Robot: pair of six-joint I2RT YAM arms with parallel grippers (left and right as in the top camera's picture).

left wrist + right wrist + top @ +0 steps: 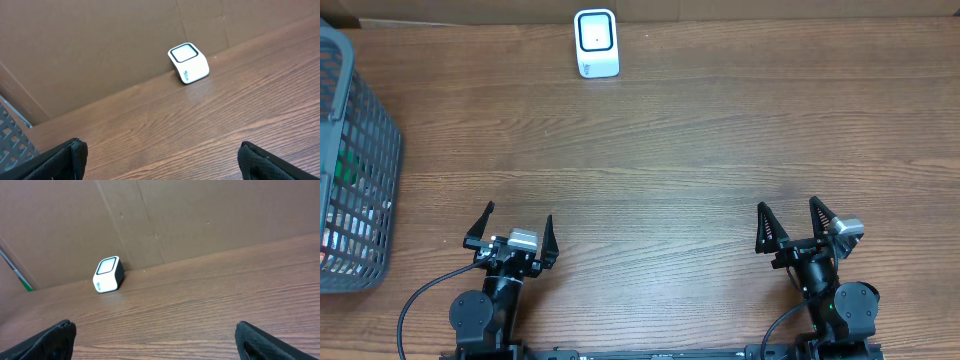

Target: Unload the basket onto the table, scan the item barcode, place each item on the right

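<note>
A white barcode scanner (pixel 596 43) with a dark window stands at the far edge of the wooden table, against the cardboard wall; it also shows in the left wrist view (pixel 188 62) and the right wrist view (pixel 108 274). Items show dimly through the mesh of a grey basket (pixel 365 140) at the left, among them something green (pixel 345 166); no barcode is visible. My left gripper (pixel 518 214) (pixel 161 145) and right gripper (pixel 787 205) (pixel 154 325) hang above the front part of the table, both open wide with only bare wood between their fingers.
The basket's corner (pixel 11 137) sits at the lower left of the left wrist view. A brown cardboard wall (pixel 200 215) closes off the back of the table. Bare wood lies between the grippers and the scanner.
</note>
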